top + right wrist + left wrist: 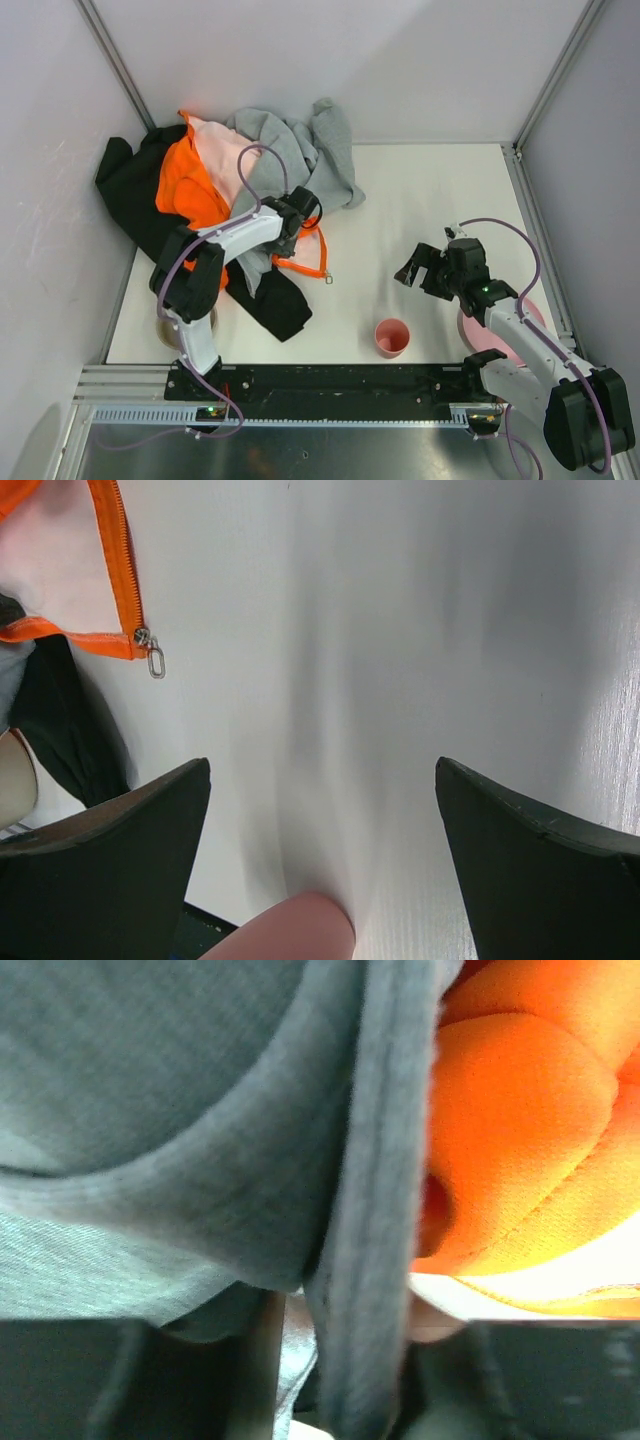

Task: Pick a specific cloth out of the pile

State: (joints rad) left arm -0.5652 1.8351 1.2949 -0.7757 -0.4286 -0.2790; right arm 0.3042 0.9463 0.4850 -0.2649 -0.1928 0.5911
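Orange, grey, black and pale pink garments made up the pile (230, 190), heaped at about 10 o'clock on the white surface (430, 200). The left gripper (300, 212) was pushed into the pile's 3 o'clock side, between the grey garment (320, 150) and the orange garment (185, 190). In the left wrist view its fingers were dark and blurred but looked parted. A grey hem hung down between them with orange fabric bulging at 2 o'clock, and no firm grip on anything showed. A black flap (278, 305) lay at the pile's 5 o'clock edge, flat on the surface beside an orange zipper strip. Whether it was the small cloth or a fold of the larger black garment could not be told. The right gripper (415, 270) hung over bare surface at about 3 o'clock from the pile, well apart from it, with its fingers spread wide and holding nothing. A pink cup (391, 337) stood at 6 o'clock, and a pink plate (473, 332) lay at 4 o'clock, partly under the right arm.
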